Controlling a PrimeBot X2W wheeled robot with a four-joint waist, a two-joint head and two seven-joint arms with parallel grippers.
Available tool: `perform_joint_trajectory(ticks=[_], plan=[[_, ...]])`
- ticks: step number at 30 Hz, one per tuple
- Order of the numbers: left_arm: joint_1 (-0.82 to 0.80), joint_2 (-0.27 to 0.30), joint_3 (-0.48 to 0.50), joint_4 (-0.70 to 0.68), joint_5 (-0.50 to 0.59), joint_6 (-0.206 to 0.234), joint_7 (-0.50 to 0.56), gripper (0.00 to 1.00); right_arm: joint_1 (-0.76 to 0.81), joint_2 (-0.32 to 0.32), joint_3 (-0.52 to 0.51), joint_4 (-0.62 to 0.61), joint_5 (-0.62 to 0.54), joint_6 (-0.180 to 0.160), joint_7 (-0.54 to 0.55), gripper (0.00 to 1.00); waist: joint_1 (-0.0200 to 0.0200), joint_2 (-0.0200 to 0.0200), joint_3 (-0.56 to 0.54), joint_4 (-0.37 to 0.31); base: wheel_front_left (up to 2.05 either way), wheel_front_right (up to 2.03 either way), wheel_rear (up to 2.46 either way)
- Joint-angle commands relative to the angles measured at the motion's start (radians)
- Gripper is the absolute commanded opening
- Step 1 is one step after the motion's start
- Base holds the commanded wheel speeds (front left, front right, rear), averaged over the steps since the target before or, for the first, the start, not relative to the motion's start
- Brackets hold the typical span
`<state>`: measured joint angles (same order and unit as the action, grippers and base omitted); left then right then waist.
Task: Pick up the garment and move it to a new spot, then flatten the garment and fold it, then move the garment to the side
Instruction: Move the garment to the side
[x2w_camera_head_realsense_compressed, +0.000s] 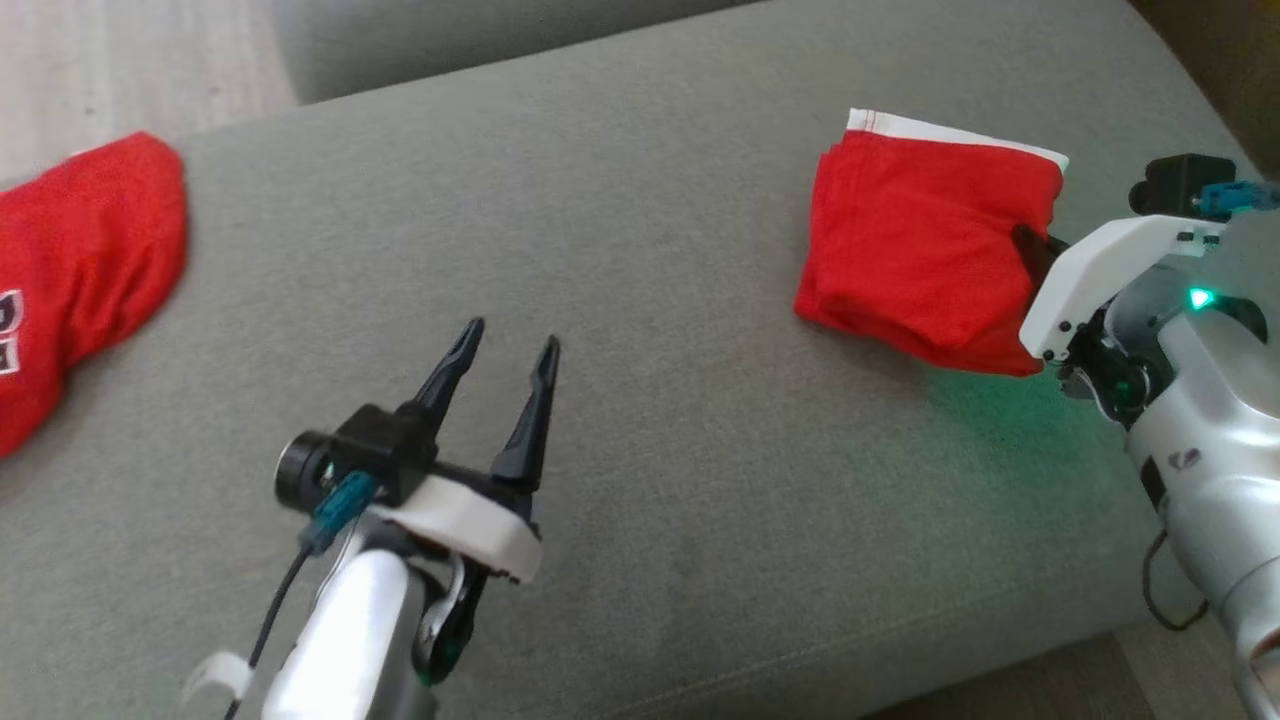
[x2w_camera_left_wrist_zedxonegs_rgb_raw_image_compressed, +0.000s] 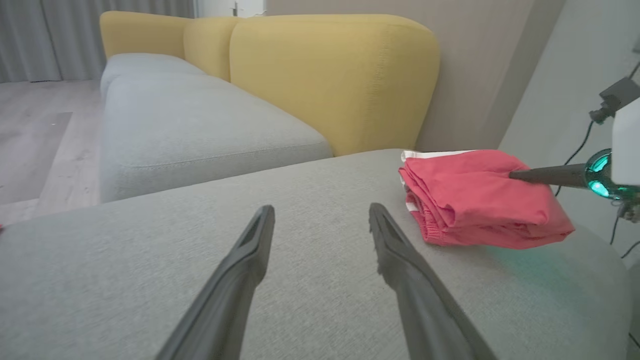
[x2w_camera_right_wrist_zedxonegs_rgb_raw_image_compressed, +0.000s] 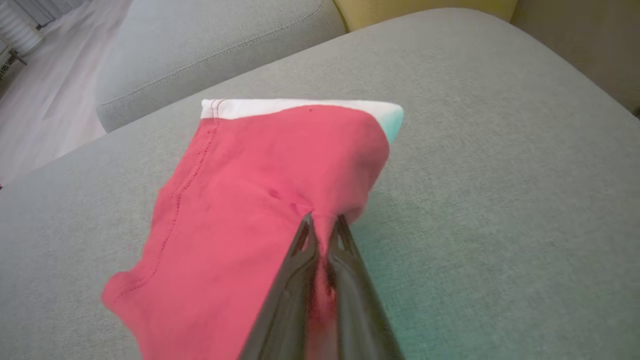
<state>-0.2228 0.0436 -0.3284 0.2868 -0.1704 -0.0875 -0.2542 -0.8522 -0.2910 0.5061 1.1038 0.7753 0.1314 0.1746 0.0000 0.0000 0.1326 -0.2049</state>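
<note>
Right wrist view: garment (x2w_camera_right_wrist_zedxonegs_rgb_raw_image_compressed: 250, 200) edge, perhaps one layer, between clamped jaws of right gripper (x2w_camera_right_wrist_zedxonegs_rgb_raw_image_compressed: 323, 219).

Soft, even daylight, no hard shadows. A green glow tints the cushion (x2w_camera_right_wrist_zedxonegs_rgb_raw_image_compressed: 450, 250) beside the right gripper (x2w_camera_right_wrist_zedxonegs_rgb_raw_image_compressed: 322, 220), whose 2 fingers (x2w_camera_right_wrist_zedxonegs_rgb_raw_image_compressed: 290, 285) look soft, perhaps out of focus.

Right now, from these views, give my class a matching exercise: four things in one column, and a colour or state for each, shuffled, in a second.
Column one: 1 left end effector; 2 right end effector; 3 folded garment; 4 sofa backrest.
Column two: A yellow; B open over the grey cushion; C shut on the garment; D red with a white edge.
Pairs: 1-B; 2-C; 3-D; 4-A.
</note>
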Motion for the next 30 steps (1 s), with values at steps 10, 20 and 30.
perform_joint_trajectory(ticks=[10,20,30], plan=[[-0.128,0.019,-0.009,-0.018,0.017,0.006,-0.005,1.0,-0.162,-0.104,0.106,-0.041,-0.027,-0.001,-0.007,0.0,0.0,0.0,0.174,0.046,0.0,0.0,0.0],[-0.182,0.044,-0.012,-0.035,0.027,0.014,0.001,1.0,-0.371,-0.303,0.195,0.084,-0.131,-0.001,0.064,0.0,0.0,0.0,0.308,0.152,0.0,0.0,0.0],[-0.185,0.041,-0.015,-0.021,0.015,0.02,-0.003,1.0,-0.452,-0.321,0.171,0.18,-0.214,-0.001,0.071,1.0,0.0,0.0,0.295,0.165,0.0,0.0,0.0]])
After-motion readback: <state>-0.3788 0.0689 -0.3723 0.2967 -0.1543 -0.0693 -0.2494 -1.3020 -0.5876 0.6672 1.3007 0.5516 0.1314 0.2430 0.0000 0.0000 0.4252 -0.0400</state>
